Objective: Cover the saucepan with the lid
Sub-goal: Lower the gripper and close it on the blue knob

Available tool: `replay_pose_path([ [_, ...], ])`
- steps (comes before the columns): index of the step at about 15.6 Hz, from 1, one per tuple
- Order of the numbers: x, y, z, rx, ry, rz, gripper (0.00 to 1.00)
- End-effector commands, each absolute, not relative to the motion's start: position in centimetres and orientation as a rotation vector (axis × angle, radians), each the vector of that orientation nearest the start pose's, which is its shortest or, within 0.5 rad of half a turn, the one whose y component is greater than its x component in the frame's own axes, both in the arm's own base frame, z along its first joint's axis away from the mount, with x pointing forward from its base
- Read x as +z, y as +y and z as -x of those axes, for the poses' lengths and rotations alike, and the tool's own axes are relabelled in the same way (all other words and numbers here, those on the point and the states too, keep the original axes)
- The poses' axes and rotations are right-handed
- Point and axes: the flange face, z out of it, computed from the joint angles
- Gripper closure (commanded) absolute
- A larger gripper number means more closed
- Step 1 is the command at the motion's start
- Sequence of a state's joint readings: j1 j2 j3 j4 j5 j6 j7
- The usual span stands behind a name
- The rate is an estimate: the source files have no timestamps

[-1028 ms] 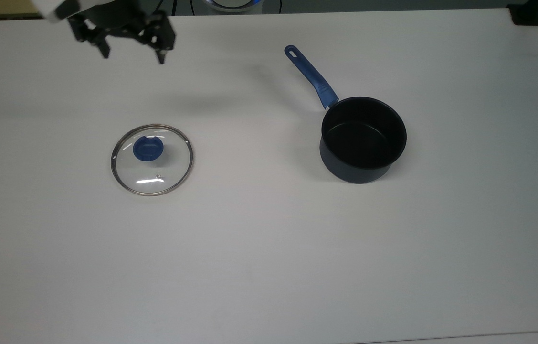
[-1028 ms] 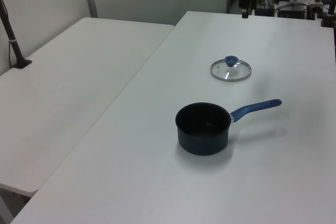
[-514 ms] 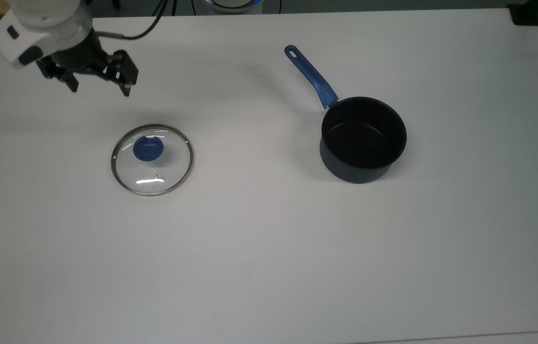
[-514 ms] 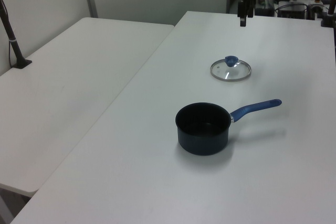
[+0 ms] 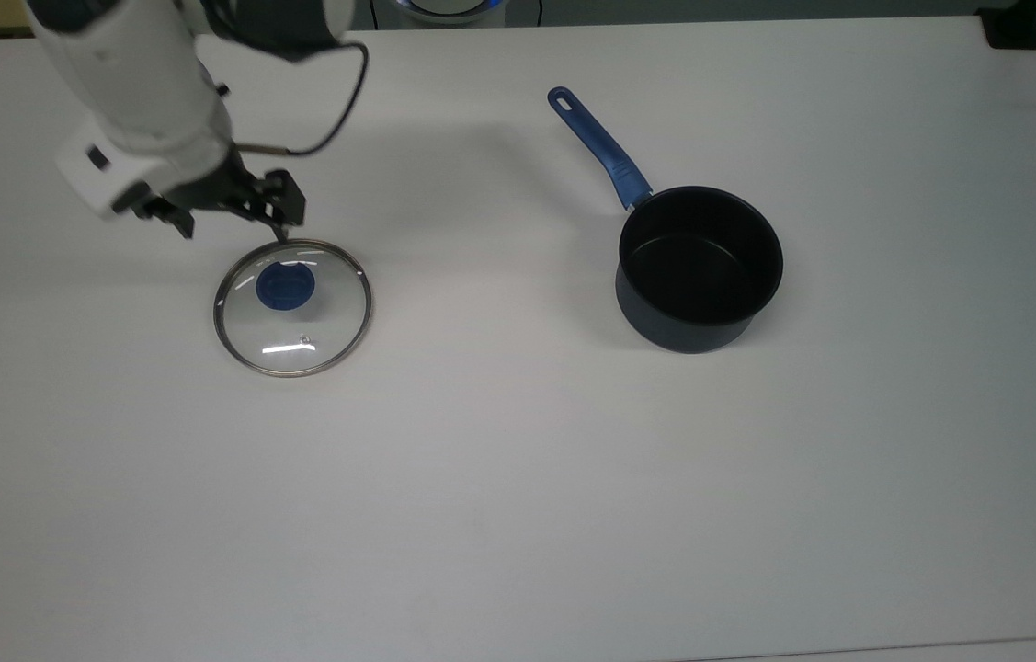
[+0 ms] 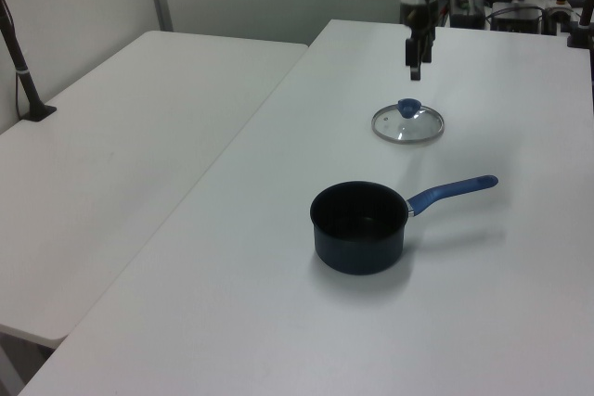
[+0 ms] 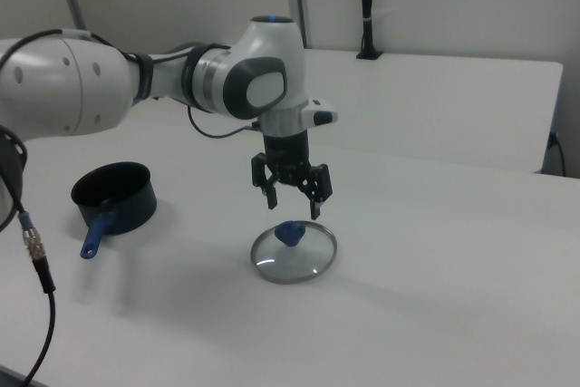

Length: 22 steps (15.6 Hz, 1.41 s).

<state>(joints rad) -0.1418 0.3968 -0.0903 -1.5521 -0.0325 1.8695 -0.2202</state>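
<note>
While the lid (image 5: 293, 307) lies flat on the white surface (image 5: 499, 478) at the top view's left, knob (image 5: 285, 286) up, the tool (image 5: 230, 226) hangs above its far rim with fingers (image 5: 281, 217) spread wide, holding nothing. In the right view the tool (image 7: 292, 204) points straight down, just over the knob (image 7: 289, 233) and apart from it; the lid (image 7: 294, 254) rests below it. In the left view the tool (image 6: 415, 60) sits above and slightly behind the lid (image 6: 408, 123). White arm (image 5: 136, 101) comes in from the top view's upper left, with a black cable (image 5: 334, 115) looping off it. To the top view's right, well apart from the lid, the pan (image 5: 700, 268) stands upright and open, nothing inside, blue handle (image 5: 598, 147) pointing up-left toward the far edge. In the left view the pan (image 6: 359, 227) is nearer the camera, handle (image 6: 452, 192) to the left view's right. In the right view the pan (image 7: 116, 198) is at the right view's left.
</note>
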Motion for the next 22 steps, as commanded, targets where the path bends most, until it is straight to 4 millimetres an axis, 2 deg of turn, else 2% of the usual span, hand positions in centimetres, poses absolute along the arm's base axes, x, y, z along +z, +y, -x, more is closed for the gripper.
replay_pose_path([
  [1, 38.3, -12.2, -65.8, 0.149, -0.027, 3.235, 0.03],
  [4, 35.4, -11.3, -65.5, 0.167, -0.048, 3.261, 0.03],
  [8, 34.1, -11.2, -65.8, 0.144, -0.006, 3.267, 0.05],
  [10, 33.2, -10.1, -66.1, 0.162, -0.025, 3.266, 0.09],
  [14, 33.4, -10.2, -66.1, 0.155, -0.015, 3.261, 0.26],
  [17, 33.4, -10.2, -66.1, 0.155, 0.014, 3.258, 0.44],
  [20, 33.6, -10.4, -66.1, 0.156, 0.020, 3.258, 0.50],
  [22, 34.4, -10.8, -65.9, 0.151, 0.025, 3.255, 0.51],
])
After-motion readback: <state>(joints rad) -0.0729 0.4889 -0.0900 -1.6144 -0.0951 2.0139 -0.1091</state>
